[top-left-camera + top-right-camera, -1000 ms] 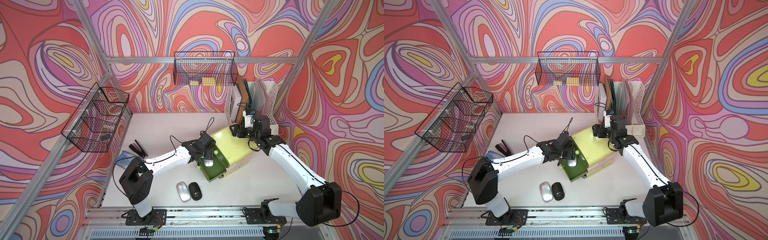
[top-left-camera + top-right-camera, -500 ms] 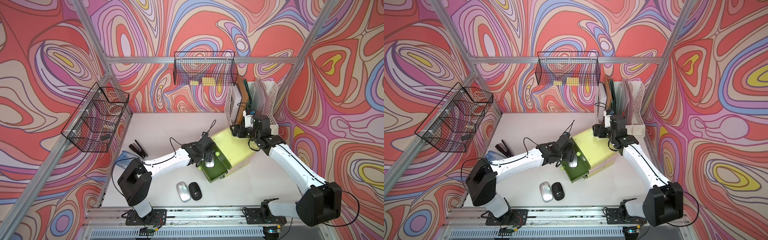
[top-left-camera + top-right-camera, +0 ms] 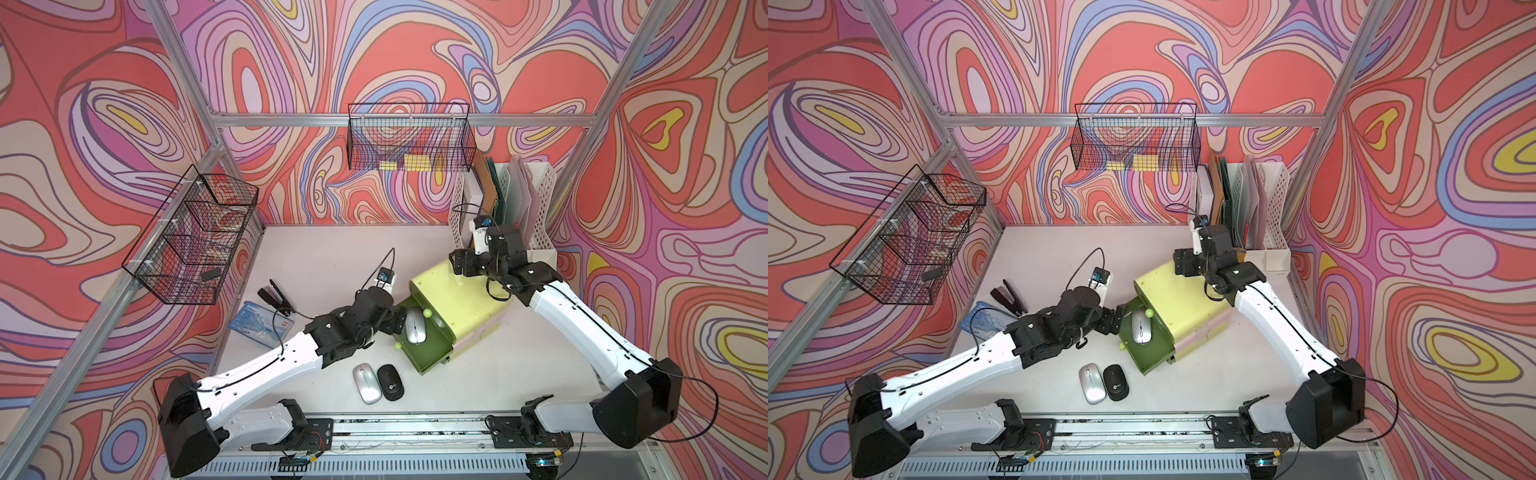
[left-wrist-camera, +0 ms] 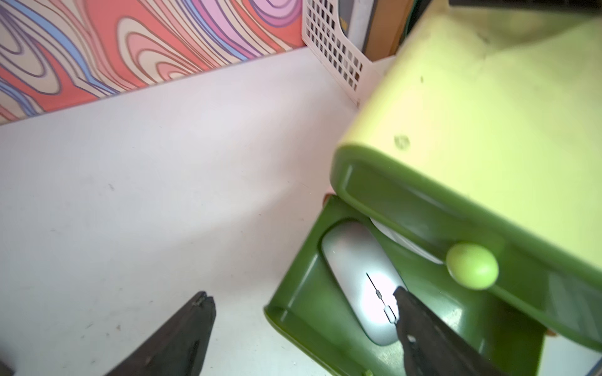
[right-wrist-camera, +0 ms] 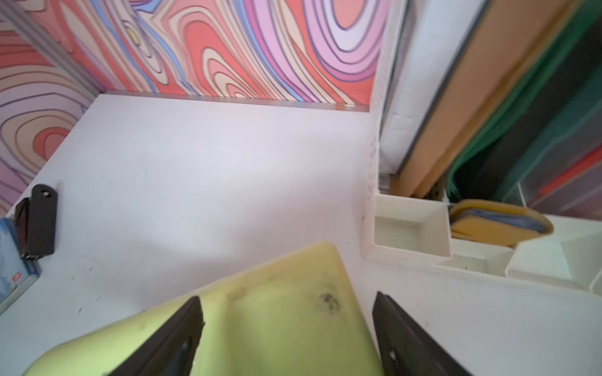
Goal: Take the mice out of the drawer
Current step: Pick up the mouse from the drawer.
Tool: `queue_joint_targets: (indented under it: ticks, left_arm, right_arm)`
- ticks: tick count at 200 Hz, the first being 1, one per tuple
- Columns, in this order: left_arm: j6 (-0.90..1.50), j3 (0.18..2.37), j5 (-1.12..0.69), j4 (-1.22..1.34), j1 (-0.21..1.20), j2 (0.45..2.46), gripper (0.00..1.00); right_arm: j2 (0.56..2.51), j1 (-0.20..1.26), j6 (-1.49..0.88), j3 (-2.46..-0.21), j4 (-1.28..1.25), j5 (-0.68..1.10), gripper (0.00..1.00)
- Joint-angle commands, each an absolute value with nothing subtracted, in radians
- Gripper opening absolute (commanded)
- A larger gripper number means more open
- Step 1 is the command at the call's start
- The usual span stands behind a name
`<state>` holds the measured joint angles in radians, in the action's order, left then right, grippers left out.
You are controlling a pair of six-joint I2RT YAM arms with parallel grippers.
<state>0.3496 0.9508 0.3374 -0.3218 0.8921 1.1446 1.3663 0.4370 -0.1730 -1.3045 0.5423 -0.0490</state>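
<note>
Since a second ago, the left arm has risen and shifted a little to the left at the open drawer (image 3: 431,354), and its claw has spread wider. The silver mouse (image 3: 415,326) lies where it lay, flat on the drawer floor. The right arm has moved a little to the left; the two mice out on the bench are unchanged.

The left claw (image 4: 301,293) now stands wide open and holds nothing. In the left wrist view one finger (image 4: 423,328) reaches over the button end of the silver mouse, its tip by the scroll wheel; whether it touches cannot be told. The other finger (image 4: 182,335) hangs outside the drawer over bare bench (image 4: 130,195), so the drawer's side wall sits between the two. Behind the silver mouse a pale rounded edge (image 4: 404,242) shows under the shut drawer above, too hidden to name.

The right claw (image 5: 287,297) is also spread wide, at the back corner of the yellow-green drawer unit (image 3: 461,297). One finger (image 5: 169,335) lies over the unit's top and the other (image 5: 407,332) just past its edge. Whether they press on it cannot be told.

In both top views a second silver mouse (image 3: 366,383) and a black mouse (image 3: 390,382) lie side by side near the bench's front edge, close to the open drawer and apart from both claws.
</note>
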Motion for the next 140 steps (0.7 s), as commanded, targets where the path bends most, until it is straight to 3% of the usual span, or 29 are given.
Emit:
queue_joint_targets:
  ticks: [1, 43, 105, 140]
  left_arm:
    - [0.312, 0.929, 0.379, -0.387, 0.868, 1.094, 0.92]
    - [0.402, 0.840, 0.309, -0.379, 0.741, 1.069, 0.95]
    - [0.399, 0.819, 0.246, -0.305, 0.735, 1.176, 0.95]
    - [0.387, 0.795, 0.233, -0.272, 0.728, 1.190, 0.95]
  right_arm:
    - [1.387, 0.609, -0.162, -1.430, 0.732, -0.091, 0.85]
    - [1.442, 0.947, -0.269, -1.547, 0.936, -0.317, 0.84]
    - [1.499, 1.052, -0.469, -1.509, 1.042, -0.276, 0.82]
    - [1.446, 1.053, -0.576, -1.399, 0.961, -0.247, 0.71]
